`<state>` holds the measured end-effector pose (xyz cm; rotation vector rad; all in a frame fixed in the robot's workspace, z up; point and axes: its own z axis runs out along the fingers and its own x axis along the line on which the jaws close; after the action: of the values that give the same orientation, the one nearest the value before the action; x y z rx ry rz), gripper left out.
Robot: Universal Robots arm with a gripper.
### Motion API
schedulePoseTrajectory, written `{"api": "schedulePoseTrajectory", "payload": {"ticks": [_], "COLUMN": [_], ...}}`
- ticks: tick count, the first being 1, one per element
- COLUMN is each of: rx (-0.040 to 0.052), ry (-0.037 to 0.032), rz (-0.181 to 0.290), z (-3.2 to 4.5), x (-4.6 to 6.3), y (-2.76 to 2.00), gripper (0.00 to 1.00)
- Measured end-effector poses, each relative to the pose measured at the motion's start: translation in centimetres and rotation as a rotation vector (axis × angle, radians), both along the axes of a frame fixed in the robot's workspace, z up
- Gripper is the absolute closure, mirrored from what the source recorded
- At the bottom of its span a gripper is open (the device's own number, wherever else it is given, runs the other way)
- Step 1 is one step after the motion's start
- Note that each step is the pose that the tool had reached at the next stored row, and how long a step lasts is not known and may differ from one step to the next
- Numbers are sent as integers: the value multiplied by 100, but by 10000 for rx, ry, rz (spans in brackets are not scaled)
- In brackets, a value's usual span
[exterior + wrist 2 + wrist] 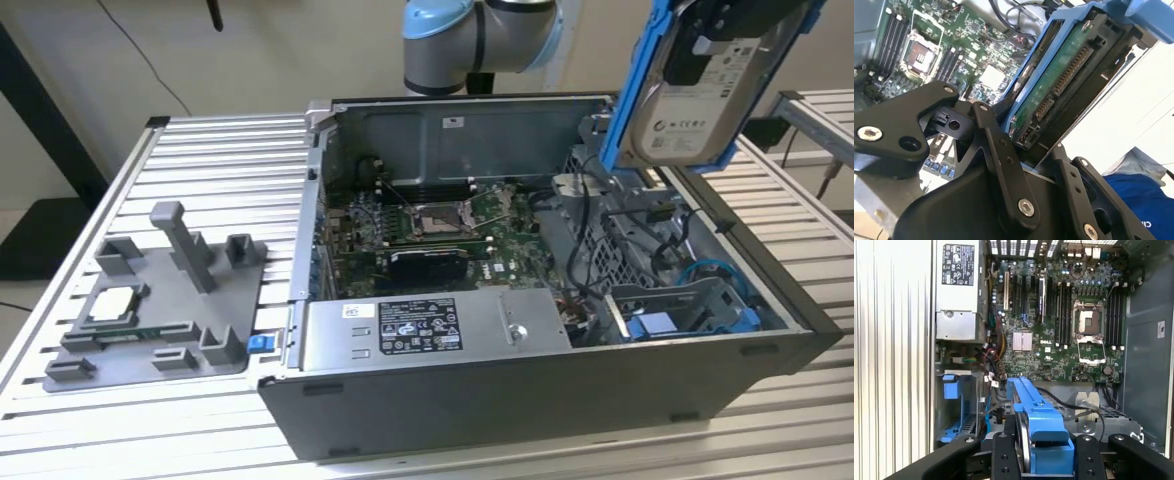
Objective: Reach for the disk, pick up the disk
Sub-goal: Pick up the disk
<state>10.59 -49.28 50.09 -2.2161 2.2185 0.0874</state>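
The gripper [714, 45] is clenched on the disk [683, 110], holding it aloft above the open computer case [534, 400] at the exterior view's right. The disk hangs on edge, long axis near vertical (white label facing the camera), blue bracket [1041, 415] framing it.
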Motion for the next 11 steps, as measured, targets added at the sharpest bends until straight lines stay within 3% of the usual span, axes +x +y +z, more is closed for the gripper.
{"api": "schedulePoseTrajectory", "payload": {"ticks": [11], "rx": [1], "ry": [5], "rz": [-1], "z": [-39], "x": [3], "y": [-178], "gripper": [100]}}
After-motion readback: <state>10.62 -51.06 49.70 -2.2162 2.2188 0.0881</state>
